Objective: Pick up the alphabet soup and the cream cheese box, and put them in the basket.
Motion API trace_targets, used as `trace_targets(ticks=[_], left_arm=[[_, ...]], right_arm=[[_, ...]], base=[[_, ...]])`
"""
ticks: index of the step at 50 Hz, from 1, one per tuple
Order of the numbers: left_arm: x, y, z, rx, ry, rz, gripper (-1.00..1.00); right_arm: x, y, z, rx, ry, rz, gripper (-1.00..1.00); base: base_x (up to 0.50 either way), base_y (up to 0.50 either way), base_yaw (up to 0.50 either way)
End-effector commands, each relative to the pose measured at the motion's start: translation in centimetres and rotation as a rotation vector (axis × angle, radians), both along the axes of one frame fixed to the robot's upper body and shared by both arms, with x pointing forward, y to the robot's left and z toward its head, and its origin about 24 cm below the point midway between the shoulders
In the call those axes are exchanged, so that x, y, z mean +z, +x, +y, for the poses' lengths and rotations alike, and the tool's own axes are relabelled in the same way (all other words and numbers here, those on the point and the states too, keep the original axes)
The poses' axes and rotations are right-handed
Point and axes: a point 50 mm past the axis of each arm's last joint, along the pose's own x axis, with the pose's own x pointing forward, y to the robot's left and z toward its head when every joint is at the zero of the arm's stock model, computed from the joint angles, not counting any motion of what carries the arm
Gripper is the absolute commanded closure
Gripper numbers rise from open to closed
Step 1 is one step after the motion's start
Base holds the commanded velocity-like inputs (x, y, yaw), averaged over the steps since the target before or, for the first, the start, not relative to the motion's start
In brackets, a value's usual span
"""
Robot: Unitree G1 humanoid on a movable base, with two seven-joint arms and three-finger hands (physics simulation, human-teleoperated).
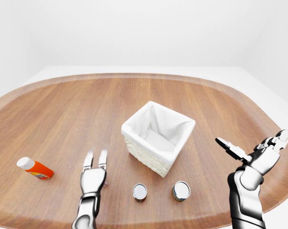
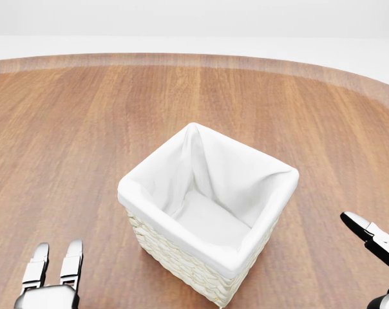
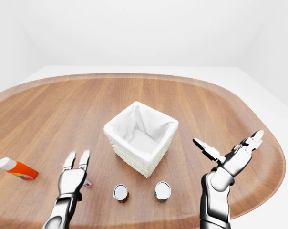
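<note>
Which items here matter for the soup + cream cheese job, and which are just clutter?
Job: basket; left can, reddish side, possibly the soup; small red-white item beside left hand, maybe the cream cheese box, too small to tell.
Clutter: orange bottle; right can, unless that is the soup.

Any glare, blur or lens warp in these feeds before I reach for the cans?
Left-eye view: sharp, soft even light; the table rim is itself curved, no lens warp. The two cans' lids shine bright, hiding any print. Right-eye view: no lens warp either; faint shadow beside the basket. Head view: little warp, no blur, the basket's white liner nearly washes out; cans out of frame.
</note>
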Motion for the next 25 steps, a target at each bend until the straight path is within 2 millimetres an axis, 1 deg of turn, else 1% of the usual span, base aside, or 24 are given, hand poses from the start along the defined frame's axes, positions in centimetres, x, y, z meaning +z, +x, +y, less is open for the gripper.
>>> trace_targets(ticks=[1, 5, 14, 25], left_arm=[[-0.5, 0.1, 0.6, 0.034, -0.025, 0.006, -1.00], [-0.9, 0.3, 0.8, 0.046, -0.032, 0.012, -1.00], [-1.2, 0.5, 1.3, 0.071, -0.052, 0.022, -1.00], [-2.3, 1.1, 1.8, 0.100, -0.067, 0.063, -1.00]], right_arm=[[0.0, 0.0, 0.0, 0.000, 0.000, 0.002, -1.00], [-0.1, 0.1, 0.0, 0.001, 0.001, 0.006, -1.00], [0.0, 0.1, 0.0, 0.002, -0.001, 0.001, -1.00], [0.0, 0.1, 0.0, 0.003, -0.002, 0.000, -1.00]], base=[[0.00, 0.00, 0.00], [0.00, 0.00, 0.00], [0.00, 0.00, 0.00], [0.00, 0.00, 0.00]])
